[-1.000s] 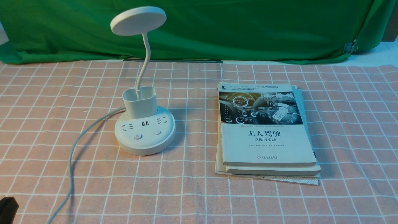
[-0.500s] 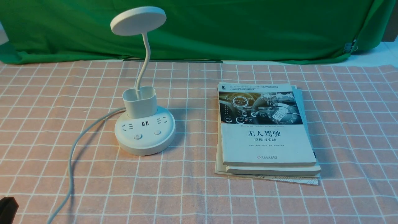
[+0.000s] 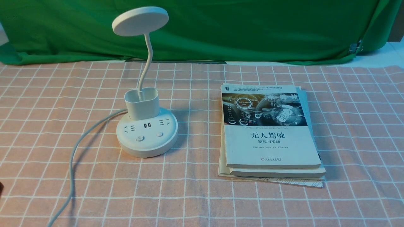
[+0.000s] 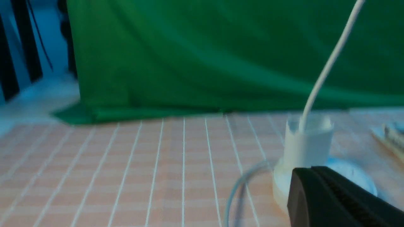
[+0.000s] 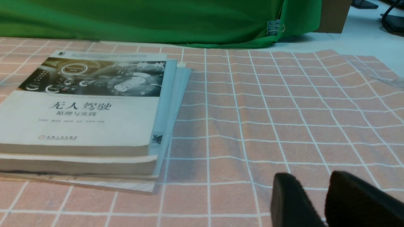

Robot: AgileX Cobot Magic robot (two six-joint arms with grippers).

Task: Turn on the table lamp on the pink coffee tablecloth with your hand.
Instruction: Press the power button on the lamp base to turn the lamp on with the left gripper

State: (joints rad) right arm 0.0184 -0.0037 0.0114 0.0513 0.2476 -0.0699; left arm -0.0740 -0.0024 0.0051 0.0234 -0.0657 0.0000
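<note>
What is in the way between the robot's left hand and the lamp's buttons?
Nothing that I can see. The left gripper has only the pink tablecloth and part of the grey cord lying low before the lamp. The books are off to the lamp's right.

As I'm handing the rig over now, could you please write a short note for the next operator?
Left pincer: fingertips together, clear of the lamp's buttons.
Right pincer: open, nothing between its fingertips.
Table lamp: upright on the pink tablecloth, left of the book stack.
Done: no light visible from the lamp.
Left: probably press a base button; which one is unclear.
</note>
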